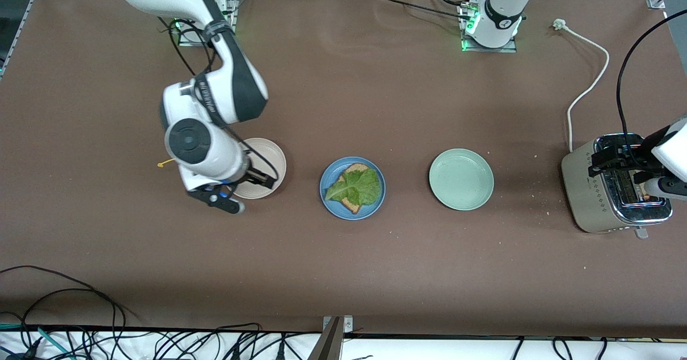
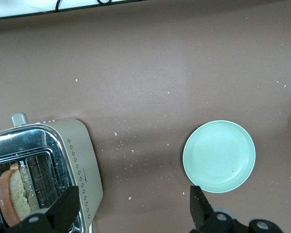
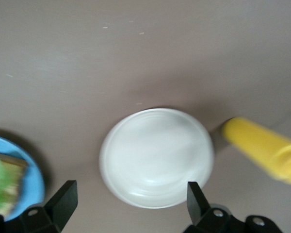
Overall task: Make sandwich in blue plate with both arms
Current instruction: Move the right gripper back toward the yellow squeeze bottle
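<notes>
Blue plate (image 1: 328, 195) sits mid-table, round, shallow, raised rim. On it: one brown bread slice (image 1: 355, 169), darker crust, with a ruffled green lettuce leaf (image 1: 357, 187) draped over most of it. No top slice on it.

Right gripper (image 3: 131, 206) hovers over the beige plate (image 1: 271, 156), fingers spread wide, nothing between them. That plate is smooth, round and bare, toward the right arm's end of the table. A yellow cylindrical thing (image 3: 264, 148) lies just beside it; blurred, can't tell what it is.

Left gripper (image 2: 133, 208) hangs over the toaster (image 1: 587, 188), fingers spread wide, holding nothing. Toaster is a rounded beige box with a shiny metal top and dotted perforation pattern on the side, at the left arm's end. A second slice (image 2: 12, 194) stands upright in one slot, pale crumb, brown crust.

Pale green plate (image 1: 461, 179), bare, between blue plate and toaster. Crumbs scattered on the matte brown table (image 1: 343, 274) near it.
</notes>
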### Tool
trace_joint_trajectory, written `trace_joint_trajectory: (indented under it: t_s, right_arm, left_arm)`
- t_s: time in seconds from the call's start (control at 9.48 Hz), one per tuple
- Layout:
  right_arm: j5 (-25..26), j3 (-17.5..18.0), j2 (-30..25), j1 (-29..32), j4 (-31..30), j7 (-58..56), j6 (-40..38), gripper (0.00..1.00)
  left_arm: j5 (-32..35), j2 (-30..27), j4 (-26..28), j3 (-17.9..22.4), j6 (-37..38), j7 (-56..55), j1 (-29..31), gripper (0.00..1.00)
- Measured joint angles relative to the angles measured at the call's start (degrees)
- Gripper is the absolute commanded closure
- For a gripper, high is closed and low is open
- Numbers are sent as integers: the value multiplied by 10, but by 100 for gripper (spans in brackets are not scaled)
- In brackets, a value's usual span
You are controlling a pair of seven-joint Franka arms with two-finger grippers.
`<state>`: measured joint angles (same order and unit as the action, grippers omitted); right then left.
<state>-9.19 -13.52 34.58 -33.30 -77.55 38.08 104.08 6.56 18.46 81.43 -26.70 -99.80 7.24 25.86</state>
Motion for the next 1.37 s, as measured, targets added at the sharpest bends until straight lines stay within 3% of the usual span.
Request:
trace_joint_trajectory:
  t_s: [0.32, 0.53, 0.84, 1.06, 1.27, 1.37]
  right_arm:
    - [10, -99, -18, 3, -27, -221, -60, 0]
    - [18, -144, -69, 10, -86, -333, -57, 0]
    - [29, -151, -178, 86, -223, -498, -6, 0]
    - [28, -143, -216, 148, -318, -632, 81, 0]
    - [9, -96, -227, 231, -400, -769, 164, 0]
    - [-34, -79, -226, 262, -423, -838, 177, 0]
  left_arm:
    - [0, -1, 0, 2, 0, 0, 2, 0]
    - [0, -1, 0, 2, 1, 0, 3, 0]
    - [0, -2, 0, 1, 2, 0, 3, 0]
    - [0, -3, 0, 1, 3, 0, 3, 0]
    - [0, -3, 0, 0, 3, 0, 3, 0]
    - [0, -3, 0, 0, 4, 0, 3, 0]
